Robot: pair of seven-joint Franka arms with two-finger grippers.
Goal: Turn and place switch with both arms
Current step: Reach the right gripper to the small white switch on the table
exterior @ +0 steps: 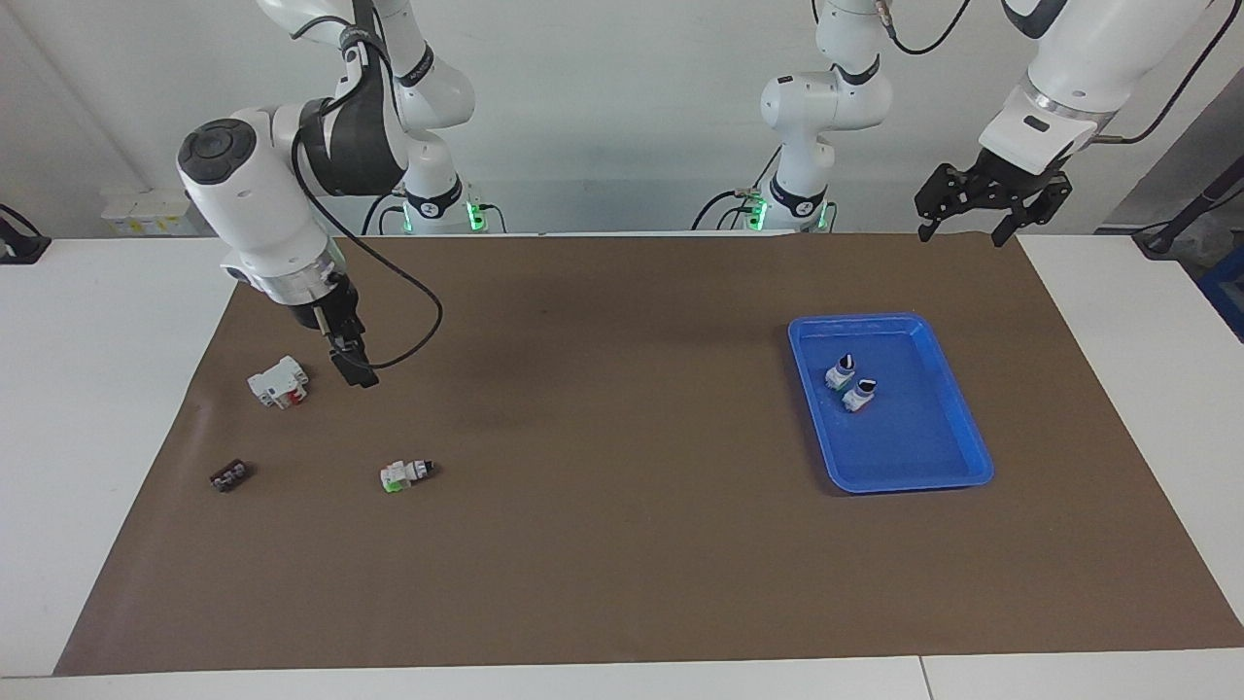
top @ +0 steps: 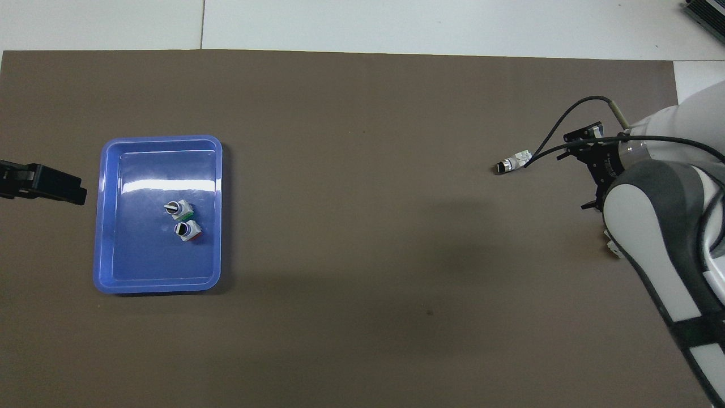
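Observation:
The switch (exterior: 406, 473) (top: 512, 163) lies on its side on the brown mat toward the right arm's end, green block at one end and black knob at the other. My right gripper (exterior: 355, 373) (top: 584, 170) hangs open and empty above the mat, between the switch and a white block with a red part (exterior: 279, 381), touching neither. My left gripper (exterior: 964, 220) (top: 45, 185) waits open and empty above the mat's edge at the left arm's end, beside the blue tray (exterior: 909, 485) (top: 99, 226).
Two more switches (exterior: 842, 371) (exterior: 860, 394) stand in the blue tray. A small flat black piece (exterior: 230, 475) lies on the mat toward the right arm's end. In the overhead view the right arm covers most of the white block.

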